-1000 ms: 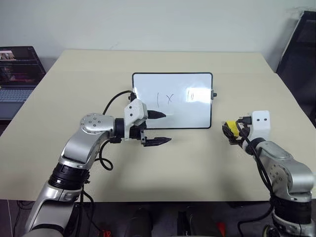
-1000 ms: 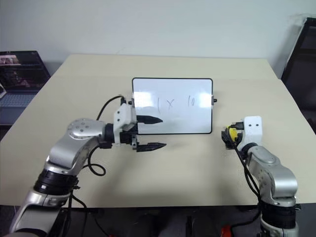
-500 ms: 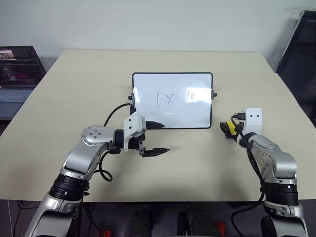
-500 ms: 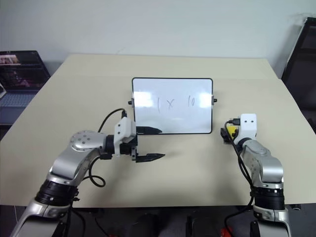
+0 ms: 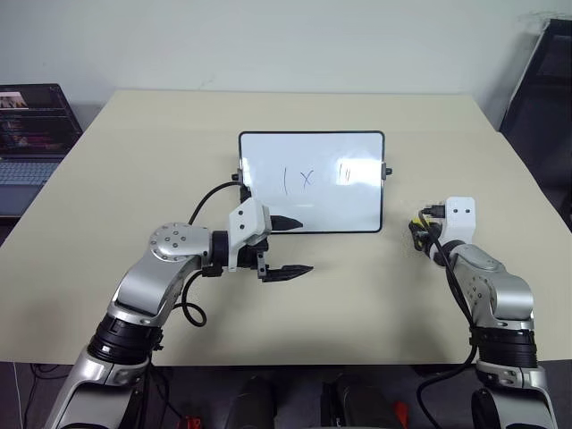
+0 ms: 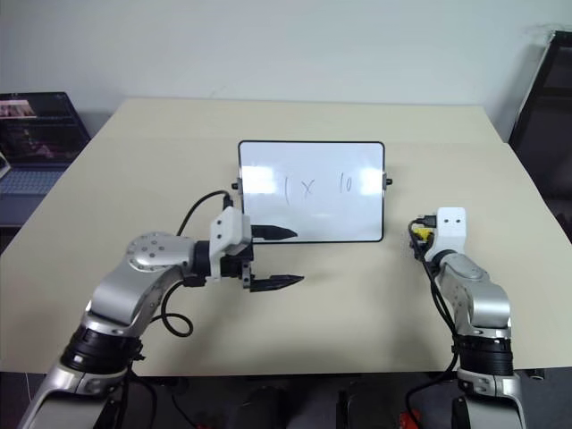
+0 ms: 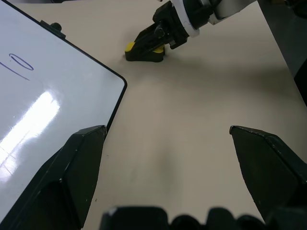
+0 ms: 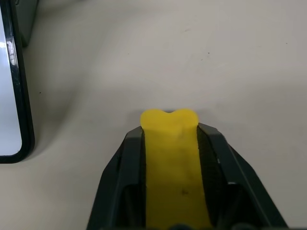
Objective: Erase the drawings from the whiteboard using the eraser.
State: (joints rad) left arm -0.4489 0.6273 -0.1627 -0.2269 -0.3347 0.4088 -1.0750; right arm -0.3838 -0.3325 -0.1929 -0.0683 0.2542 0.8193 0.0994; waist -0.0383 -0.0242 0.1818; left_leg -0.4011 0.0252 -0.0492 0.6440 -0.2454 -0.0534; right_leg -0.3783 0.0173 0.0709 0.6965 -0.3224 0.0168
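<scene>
Change: right gripper (image 8: 169, 143) has clamped shut on the eraser (image 8: 171, 158).
Eraser: on table (image 5: 357, 304), 3 o'clock of whiteboard (image 5: 312, 181).
Drawings (image 5: 304, 178): unerased.
Left gripper (image 5: 291, 246): jaws wide, empty.

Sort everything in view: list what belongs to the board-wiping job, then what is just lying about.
Job:
- small yellow block eraser, clamped in right pincer
- glossy white black-framed whiteboard
- thin dark marker drawings
- left pincer, open beside the board

Lying about:
- open laptop, left of the beige table
</scene>
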